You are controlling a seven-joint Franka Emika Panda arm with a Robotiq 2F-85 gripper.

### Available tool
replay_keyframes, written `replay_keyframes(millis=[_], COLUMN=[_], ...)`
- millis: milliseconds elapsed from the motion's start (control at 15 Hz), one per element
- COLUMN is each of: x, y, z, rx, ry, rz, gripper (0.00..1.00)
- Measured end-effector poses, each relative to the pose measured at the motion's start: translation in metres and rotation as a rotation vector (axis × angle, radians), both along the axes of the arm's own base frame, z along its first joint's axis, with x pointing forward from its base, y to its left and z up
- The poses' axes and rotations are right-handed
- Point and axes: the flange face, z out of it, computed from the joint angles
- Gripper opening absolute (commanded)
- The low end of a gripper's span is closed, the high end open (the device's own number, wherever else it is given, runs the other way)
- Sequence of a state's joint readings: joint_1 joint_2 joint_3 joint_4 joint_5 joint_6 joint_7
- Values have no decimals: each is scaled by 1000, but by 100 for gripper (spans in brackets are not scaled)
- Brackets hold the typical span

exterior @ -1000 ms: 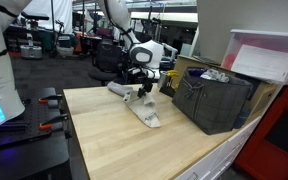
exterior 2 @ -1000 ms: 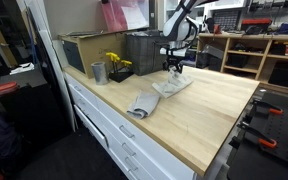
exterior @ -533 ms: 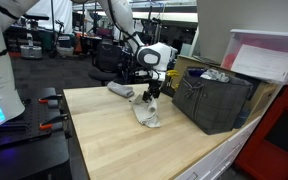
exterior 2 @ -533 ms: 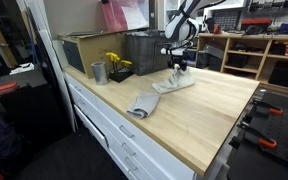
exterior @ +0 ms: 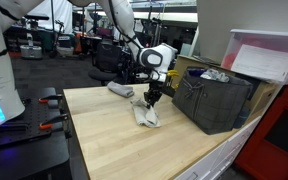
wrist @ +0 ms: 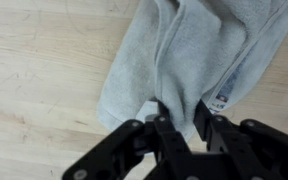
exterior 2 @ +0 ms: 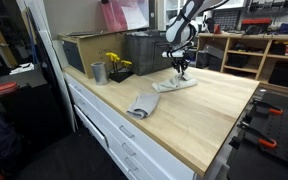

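Note:
My gripper [wrist: 184, 118] is opening and letting go of a fold of a light grey towel [wrist: 179, 55] it had lifted off the wooden worktop [wrist: 34, 70]. A white label shows at the towel's edge by the right finger. In both exterior views the gripper [exterior: 152, 97] [exterior 2: 180, 70] hangs over the towel [exterior: 144, 115] [exterior 2: 174, 84], whose lower part still lies on the worktop. A second, folded grey towel [exterior 2: 142, 104] [exterior: 121, 90] lies nearer the worktop's front edge, and it also shows behind the gripper.
A dark crate [exterior: 212, 100] [exterior 2: 144, 52] stands next to the towel. A metal cup [exterior 2: 99, 72] and a small tray with yellow items [exterior 2: 117, 66] stand by a cardboard box [exterior 2: 84, 48]. A white-lidded bin [exterior: 264, 58] sits above the crate.
The gripper has moved with the towel edge in it, toward the crate, and come down a little. The towel has been drawn up and bunched under it. The folded towel has not moved.

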State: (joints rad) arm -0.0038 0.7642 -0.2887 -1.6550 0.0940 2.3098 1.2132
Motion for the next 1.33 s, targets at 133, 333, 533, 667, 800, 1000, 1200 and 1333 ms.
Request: replay_keyframes(millis=[133,333,533,667,800,1000,1200,1333], x=[3,10,16,17,13,0,-15,-20], y=[8,24,44,59,71,76,68,64], z=[1,7,12,14,13,0,-15,-21], rx=[-50,-121,-142,-113,-60,-7,9,27], ry=[10,14,9,10,16,49,88,92], rz=[16,52,92,115,142,155,173,197], gripper=[77,98,100,100,100,100,68,51])
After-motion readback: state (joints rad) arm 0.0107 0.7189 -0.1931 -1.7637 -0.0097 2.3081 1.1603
